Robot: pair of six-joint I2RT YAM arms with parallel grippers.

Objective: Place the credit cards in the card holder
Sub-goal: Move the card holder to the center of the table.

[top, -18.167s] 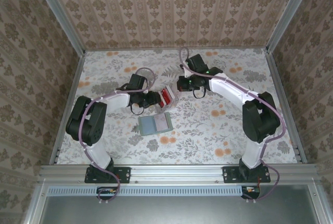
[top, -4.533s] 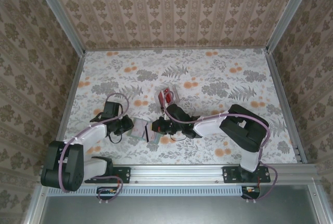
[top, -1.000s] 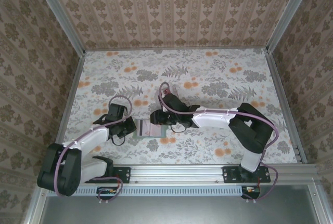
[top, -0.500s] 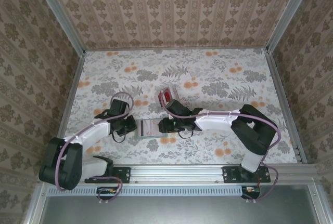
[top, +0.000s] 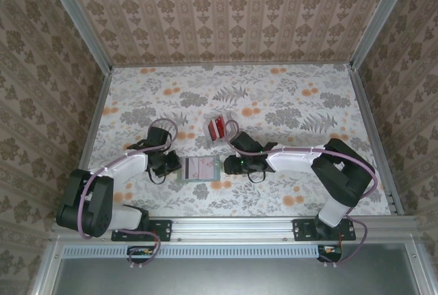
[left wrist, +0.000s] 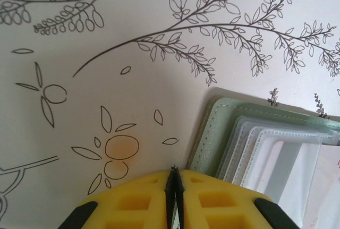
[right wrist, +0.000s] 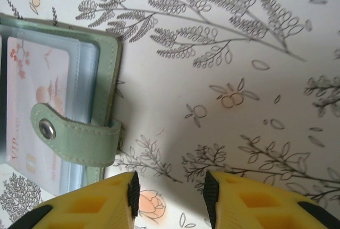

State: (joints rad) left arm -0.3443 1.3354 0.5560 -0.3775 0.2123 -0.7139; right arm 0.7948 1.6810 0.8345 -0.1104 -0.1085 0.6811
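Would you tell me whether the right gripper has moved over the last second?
Yes. The right gripper has drawn rightward, off the card holder toward the right edge of the table, and now sits just beside it.

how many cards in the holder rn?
2 visible: a pale pink card in a clear sleeve of the card holder, under its snap strap, and a pale card with a dark stripe in the left sleeve. More may be hidden behind them.

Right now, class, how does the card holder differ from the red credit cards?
The card holder is sage green; the credit cards are red. The card holder lies open between the left gripper and right gripper; the credit cards sit farther back. The card holder looks bigger than the credit cards. Both rest on the table.
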